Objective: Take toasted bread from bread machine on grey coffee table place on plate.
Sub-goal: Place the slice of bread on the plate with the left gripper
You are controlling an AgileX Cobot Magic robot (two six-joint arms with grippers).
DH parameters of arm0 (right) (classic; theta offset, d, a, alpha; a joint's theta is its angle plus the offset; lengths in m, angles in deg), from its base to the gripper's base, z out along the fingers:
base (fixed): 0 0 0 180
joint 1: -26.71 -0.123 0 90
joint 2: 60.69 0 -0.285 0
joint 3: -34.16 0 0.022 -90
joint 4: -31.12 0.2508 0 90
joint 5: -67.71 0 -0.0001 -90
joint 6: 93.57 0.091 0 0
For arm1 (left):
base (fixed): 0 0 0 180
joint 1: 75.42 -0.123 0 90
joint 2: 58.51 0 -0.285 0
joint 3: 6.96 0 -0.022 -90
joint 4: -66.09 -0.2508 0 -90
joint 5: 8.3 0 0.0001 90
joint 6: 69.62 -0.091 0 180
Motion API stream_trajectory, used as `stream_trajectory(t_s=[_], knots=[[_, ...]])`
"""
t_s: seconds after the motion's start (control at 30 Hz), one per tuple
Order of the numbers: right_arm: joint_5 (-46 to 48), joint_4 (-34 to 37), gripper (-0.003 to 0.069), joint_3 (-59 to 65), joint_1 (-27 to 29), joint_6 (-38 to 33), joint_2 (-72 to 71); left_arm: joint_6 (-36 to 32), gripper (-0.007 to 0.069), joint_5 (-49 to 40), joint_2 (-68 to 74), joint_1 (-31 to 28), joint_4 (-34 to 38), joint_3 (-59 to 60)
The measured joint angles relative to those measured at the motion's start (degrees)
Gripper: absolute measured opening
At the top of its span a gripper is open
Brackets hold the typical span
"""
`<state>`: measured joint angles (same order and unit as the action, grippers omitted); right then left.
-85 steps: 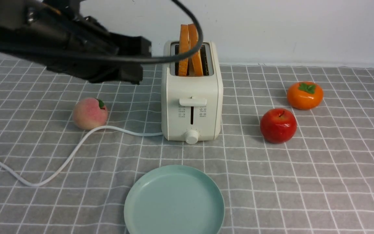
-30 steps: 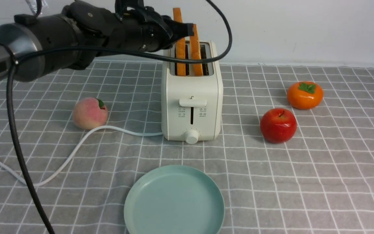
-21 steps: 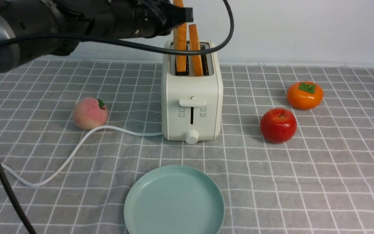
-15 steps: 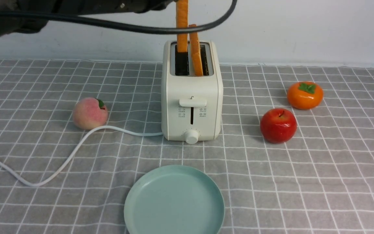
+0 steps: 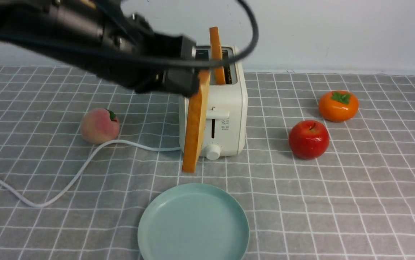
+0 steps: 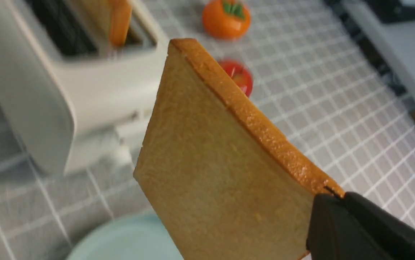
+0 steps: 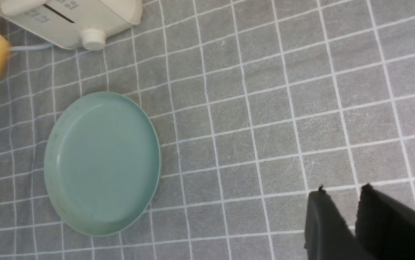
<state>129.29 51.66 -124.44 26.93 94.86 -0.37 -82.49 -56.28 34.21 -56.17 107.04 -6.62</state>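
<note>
One toast slice (image 5: 196, 126) has left the toaster (image 5: 229, 97), pinched in the left gripper (image 6: 324, 216); right gripper (image 7: 341, 216) slightly parted. Plate (image 5: 193, 224), near the table's (image 5: 337, 216) front edge, awaits both slices.

Tightest bit is around the left gripper (image 5: 193, 83): toaster (image 5: 231, 97) just behind and to the right of its jaws, with the second slice (image 5: 216, 54) sticking up out of it. The black cable (image 5: 229, 61) loops past the right side of those jaws too. The held slice (image 5: 196, 124) hangs below them, taking up room in front of the toaster. Lower left there's the peach (image 5: 100, 126) and white cord (image 5: 84, 162). Open room over the plate (image 5: 193, 224), lower and nearer. Right gripper (image 7: 343, 189) has bare worktop (image 7: 229, 144) under its jaws.
</note>
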Motion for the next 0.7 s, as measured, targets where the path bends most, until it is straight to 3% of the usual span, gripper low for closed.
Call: stream_trajectory(t_s=[0.13, 0.4, 0.7], knots=[[0.0, 1.79, 0.0158, 0.0, 0.0, -1.45, 0.0, -4.22, -0.0013, -0.21, -0.66, -0.13, 6.65, 10.98], [-2.4, 9.36, 0.016, 0.0, 0.0, -7.39, 0.0, -24.77, -0.0013, 5.88, -0.89, -0.07, 29.23, 25.61], [-2.98, 10.8, 0.0166, 0.0, 0.0, -7.49, 0.0, -29.08, -0.0013, 11.61, -0.84, -0.07, 35.29, 30.54]])
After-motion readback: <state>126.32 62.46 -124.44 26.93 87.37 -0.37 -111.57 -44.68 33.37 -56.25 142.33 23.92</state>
